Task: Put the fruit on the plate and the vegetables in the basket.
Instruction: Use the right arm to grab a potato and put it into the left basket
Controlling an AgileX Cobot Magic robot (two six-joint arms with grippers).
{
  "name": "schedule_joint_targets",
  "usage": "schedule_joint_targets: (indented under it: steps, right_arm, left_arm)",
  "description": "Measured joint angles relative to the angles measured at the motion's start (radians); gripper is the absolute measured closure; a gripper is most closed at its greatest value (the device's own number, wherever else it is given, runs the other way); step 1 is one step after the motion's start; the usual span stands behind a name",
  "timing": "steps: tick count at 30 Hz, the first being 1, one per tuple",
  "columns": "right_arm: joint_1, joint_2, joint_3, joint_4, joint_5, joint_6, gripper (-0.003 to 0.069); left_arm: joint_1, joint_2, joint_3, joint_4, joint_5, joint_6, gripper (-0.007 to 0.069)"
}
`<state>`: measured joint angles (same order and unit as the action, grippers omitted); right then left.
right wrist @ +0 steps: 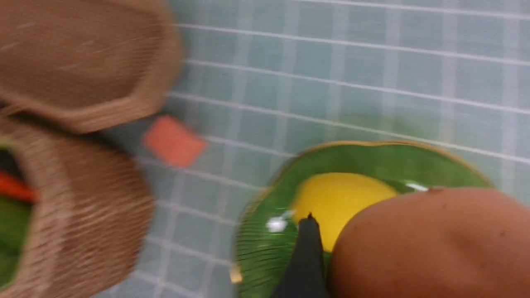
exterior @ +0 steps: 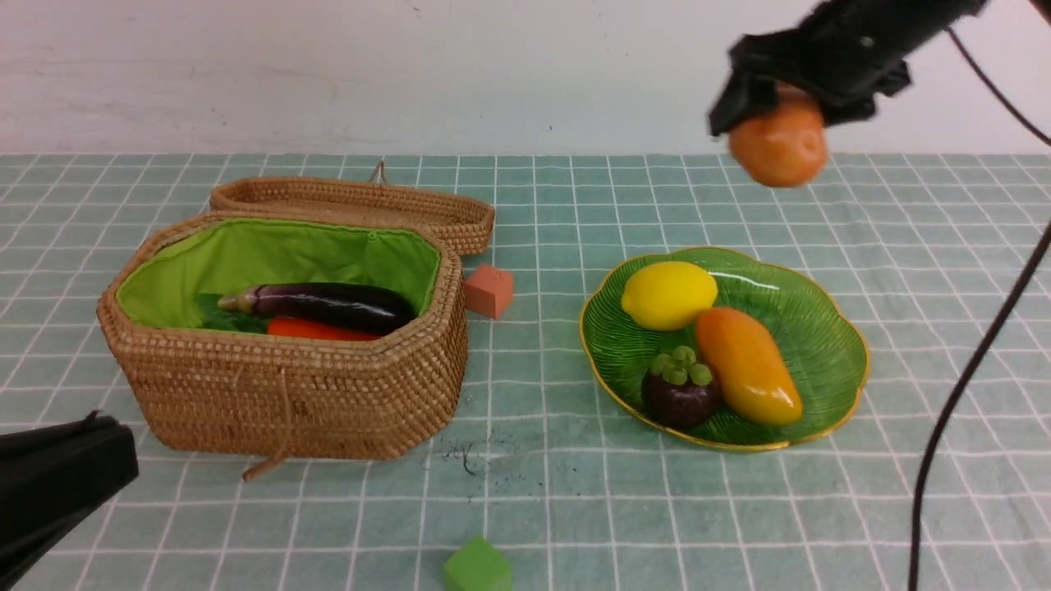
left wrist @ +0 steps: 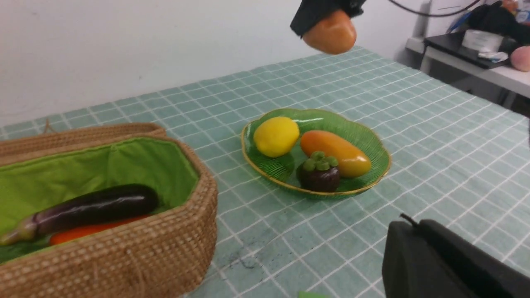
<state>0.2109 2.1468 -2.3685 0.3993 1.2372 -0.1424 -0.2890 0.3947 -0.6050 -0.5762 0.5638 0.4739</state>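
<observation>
The front camera looked forward and slightly down across the checked tablecloth (exterior: pixel 575 509) toward the back wall (exterior: pixel 328 74), taking in the basket (exterior: pixel 287 394) and the plate (exterior: pixel 829 345). The left wrist camera sat low near the basket (left wrist: pixel 136 256) and faced across to the plate (left wrist: pixel 368 140). The right wrist camera looked steeply down, close and blurred, sharing the plate (right wrist: pixel 372 159) and basket (right wrist: pixel 91 231).

Carrot (exterior: pixel 316 330) half-hidden beneath eggplant (exterior: pixel 328 304)
</observation>
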Motion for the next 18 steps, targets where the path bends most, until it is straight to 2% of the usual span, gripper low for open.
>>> schedule_joint_targets:
  steps: [2,4,5,6,7,9,14,18]
  right_arm:
    - [0.104,-0.001,0.000,0.069,-0.046,-0.095,0.0074]
    - [0.170,0.009,0.000,0.108,-0.094,-0.163,0.0074]
    - [0.178,0.012,0.000,0.113,-0.100,-0.172,0.0074]
    - [0.240,0.031,0.000,0.146,-0.158,-0.233,0.0074]
    - [0.255,0.034,0.000,0.150,-0.166,-0.247,0.0074]
    - [0.334,0.073,0.000,0.185,-0.272,-0.318,0.0074]
    - [0.448,0.180,0.000,0.191,-0.495,-0.422,0.0074]
    - [0.481,0.229,0.003,0.159,-0.549,-0.423,0.0074]
  left_arm:
    - [0.000,0.000,0.000,0.121,0.005,-0.111,0.0627]
    - [0.000,0.000,0.000,0.196,0.005,-0.185,0.0627]
    - [0.000,0.000,0.000,0.205,0.005,-0.185,0.0627]
    - [0.000,0.000,0.000,0.286,0.006,-0.271,0.0627]
    - [0.000,0.000,0.000,0.286,0.006,-0.280,0.0627]
    - [0.000,0.000,0.000,0.391,0.007,-0.387,0.0627]
    - [0.000,0.000,0.000,0.446,0.012,-0.485,0.0624]
    - [0.000,0.000,0.000,0.454,0.013,-0.490,0.0624]
